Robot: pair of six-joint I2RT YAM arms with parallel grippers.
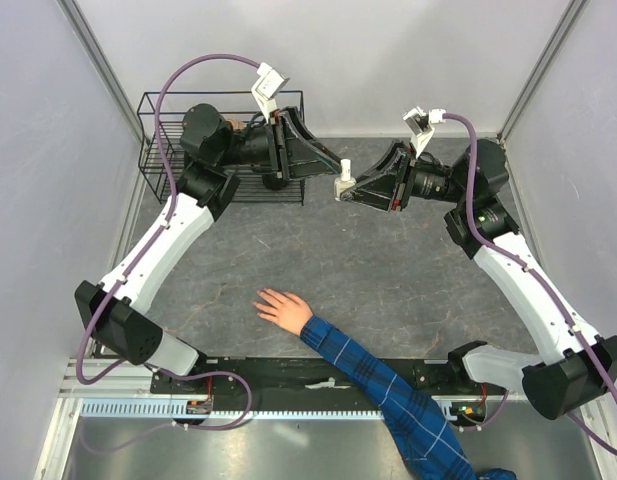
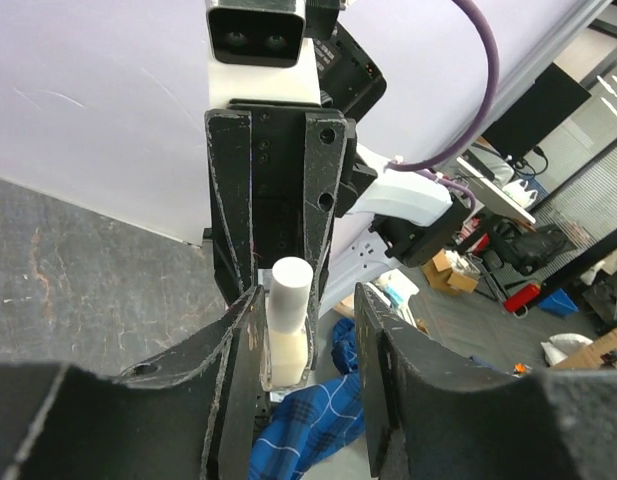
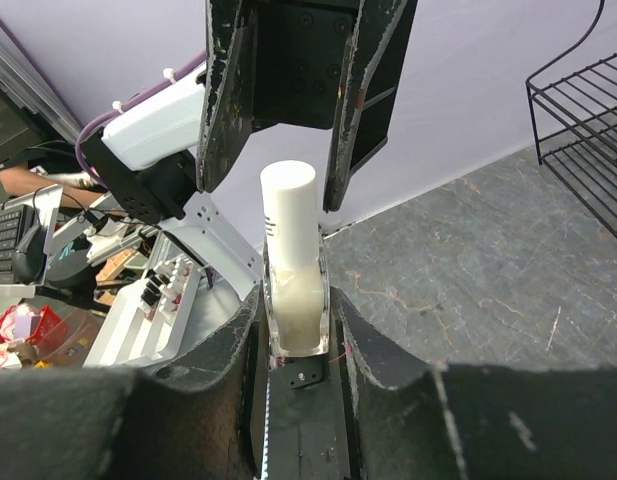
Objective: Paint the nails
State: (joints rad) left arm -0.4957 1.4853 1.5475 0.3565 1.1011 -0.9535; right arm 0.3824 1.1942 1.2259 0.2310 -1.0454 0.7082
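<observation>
Nails [image 1: 263, 297] show only from above; right gripper [image 3: 296, 320] clamps the bottle [image 3: 293, 270], left gripper [image 2: 308, 330] gapes.

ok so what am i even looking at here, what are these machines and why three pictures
Two robot arms are bolted at a table's near edge. The overhead picture shows both from above; the other two come from cameras on each wrist, looking past that arm's own fingers. The right gripper holds a small clear bottle with a white cap. The left gripper is open, its fingers around that cap. A person's hand in a blue plaid sleeve rests on the grey table. A black wire basket stands far left.
</observation>
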